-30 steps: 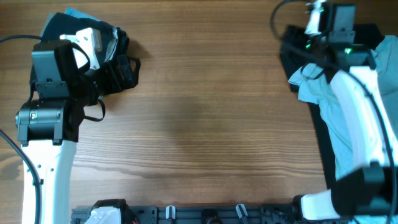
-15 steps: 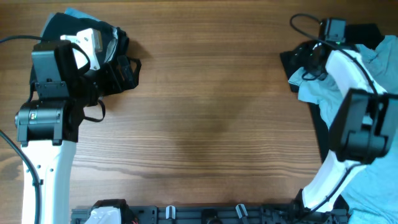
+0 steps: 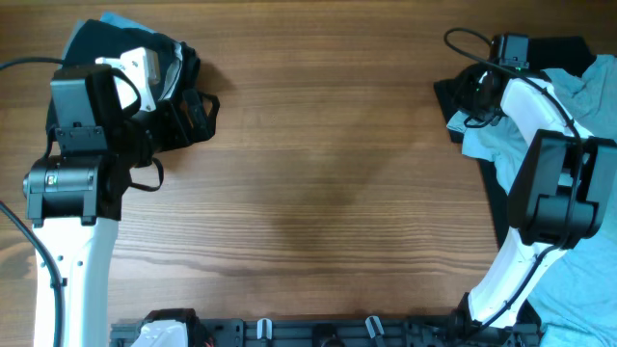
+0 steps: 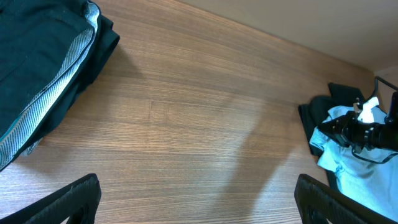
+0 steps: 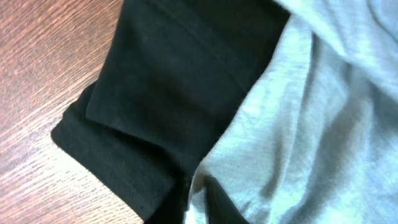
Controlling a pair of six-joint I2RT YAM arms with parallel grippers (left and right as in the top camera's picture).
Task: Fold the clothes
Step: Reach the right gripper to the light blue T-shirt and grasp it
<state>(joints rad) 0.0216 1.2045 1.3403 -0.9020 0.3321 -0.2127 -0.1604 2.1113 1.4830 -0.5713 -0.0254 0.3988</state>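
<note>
The clothes lie in two heaps. At the right, a pale light-blue T-shirt (image 3: 490,141) (image 5: 323,124) rests over a black garment (image 3: 449,94) (image 5: 155,93). My right gripper (image 3: 475,98) (image 5: 200,200) is down at the shirt's left edge. Its dark fingers (image 5: 217,202) are shut on a fold of the pale blue cloth, right beside the black garment. My left gripper (image 3: 186,114) (image 4: 196,208) stands open at the far left, its fingertips (image 4: 78,198) wide apart over bare wood. A dark garment with a grey striped layer (image 4: 43,74) (image 3: 96,37) lies beside it.
The wooden table (image 3: 318,173) spreads between the two heaps. My right arm (image 3: 549,183) bends over the blue shirt along the right edge. A black cable (image 3: 461,40) loops above the right wrist. A rack of fittings (image 3: 318,333) runs along the near edge.
My right arm has folded in and brought its gripper down onto the left edge of the blue T-shirt, where the jaws have closed. The left arm has not moved.
</note>
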